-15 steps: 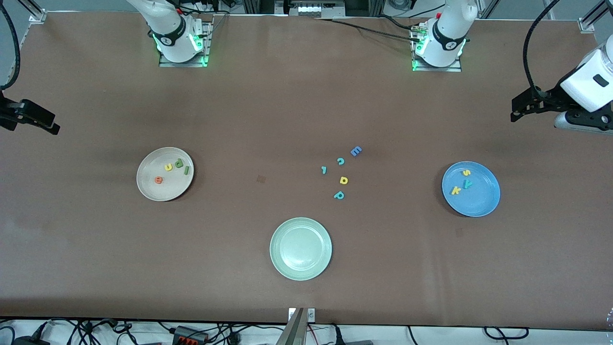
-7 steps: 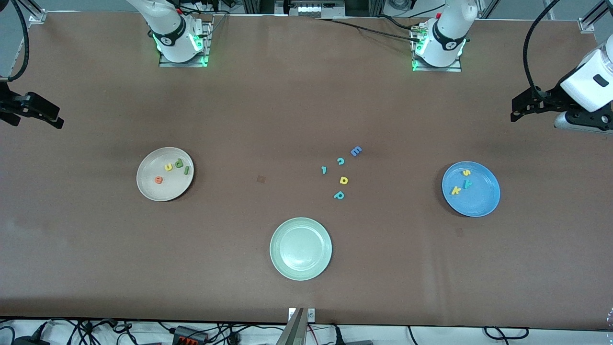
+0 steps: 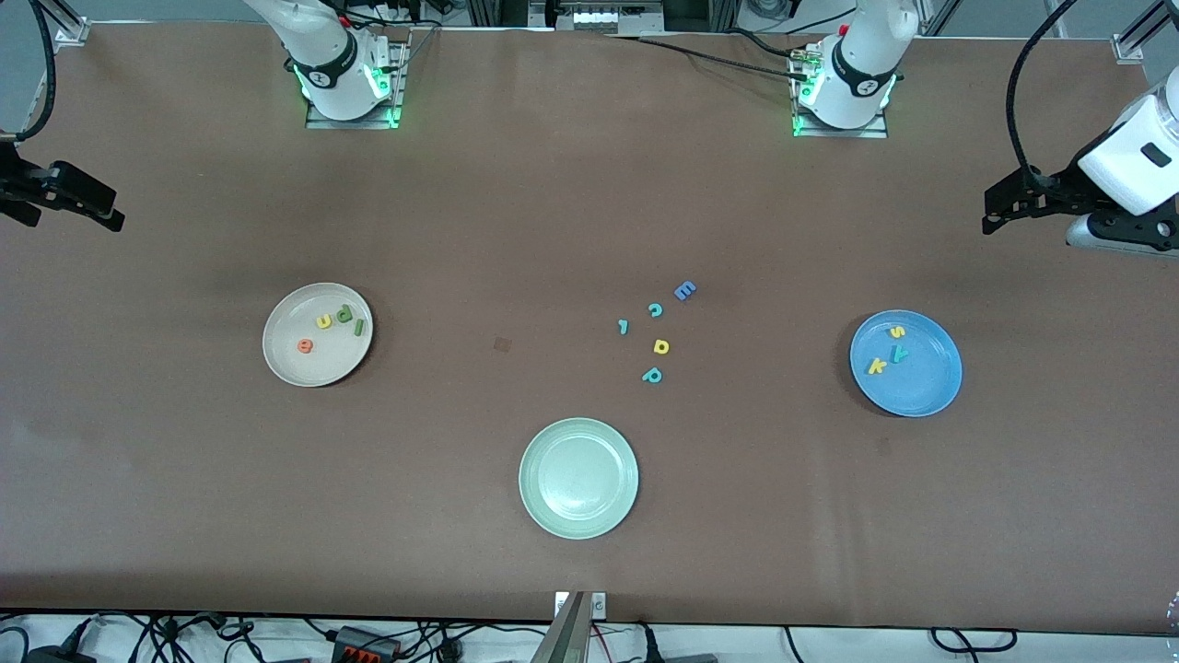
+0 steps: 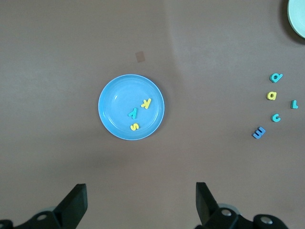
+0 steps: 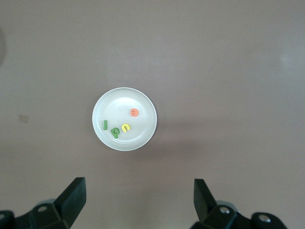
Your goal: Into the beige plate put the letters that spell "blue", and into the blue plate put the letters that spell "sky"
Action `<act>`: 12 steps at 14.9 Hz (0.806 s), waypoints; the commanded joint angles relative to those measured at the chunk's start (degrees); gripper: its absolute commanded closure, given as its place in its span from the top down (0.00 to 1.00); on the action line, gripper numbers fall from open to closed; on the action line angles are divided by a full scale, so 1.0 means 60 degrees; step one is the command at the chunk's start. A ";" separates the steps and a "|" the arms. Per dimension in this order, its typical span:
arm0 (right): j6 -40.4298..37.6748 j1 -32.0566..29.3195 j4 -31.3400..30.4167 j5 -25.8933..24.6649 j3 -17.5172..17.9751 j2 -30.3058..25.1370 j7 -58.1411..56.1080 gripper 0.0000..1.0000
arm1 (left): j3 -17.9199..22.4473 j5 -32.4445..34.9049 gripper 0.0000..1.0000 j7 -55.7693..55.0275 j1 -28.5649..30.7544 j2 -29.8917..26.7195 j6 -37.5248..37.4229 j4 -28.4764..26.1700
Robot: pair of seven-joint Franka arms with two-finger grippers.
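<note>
Foam "blue" letters [image 3: 332, 324] lie flat in round beige plate [image 3: 318, 368] – "sky" letters [image 3: 890, 350] in blue plate [image 3: 921, 391]. Left pincer [image 4: 140, 202], right pincer [image 5: 138, 200] both spread, holding nothing.

This is a robotics lab. Two white robot arms are bolted by metal base plates [image 3: 350, 118] with glowing green lights to a wide bench [image 3: 589, 212] covered in plain brown matting. Aluminium frame rails [image 3: 64, 23] stand at the bench corners, and black cables [image 3: 718, 51] trail along its edge near the arm bases. More cables and a power strip [image 3: 364, 642] lie on the floor by the bench edge opposite the arm bases; the left pincer [image 4: 140, 202] stands wide open.
</note>
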 commanded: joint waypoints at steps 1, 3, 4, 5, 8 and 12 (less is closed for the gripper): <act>-0.0057 -0.0165 -0.0221 -0.0095 0.0034 -0.0306 -0.0208 1.00 | 0.0043 -0.0194 1.00 -0.0028 0.0008 0.0068 -0.0201 0.0242; 0.0001 -0.0150 -0.0221 -0.0138 0.0034 -0.0306 -0.0223 1.00 | 0.0043 -0.0194 1.00 -0.0028 0.0008 0.0068 -0.0201 0.0242; -0.0013 -0.0150 -0.0221 -0.0139 0.0034 -0.0321 -0.0223 1.00 | 0.0042 -0.0194 1.00 -0.0028 0.0008 0.0068 -0.0201 0.0242; -0.0028 -0.0150 -0.0235 -0.0153 0.0034 -0.0364 -0.0223 1.00 | 0.0042 -0.0194 1.00 -0.0028 0.0008 0.0068 -0.0201 0.0242; -0.0028 -0.0165 -0.0250 -0.0197 0.0034 -0.0365 -0.0223 1.00 | 0.0057 -0.0194 1.00 -0.0028 0.0008 0.0068 -0.0201 0.0242; 0.0001 -0.0179 -0.0250 -0.0198 0.0034 -0.0365 -0.0223 1.00 | 0.0057 -0.0194 1.00 -0.0028 0.0008 0.0068 -0.0201 0.0242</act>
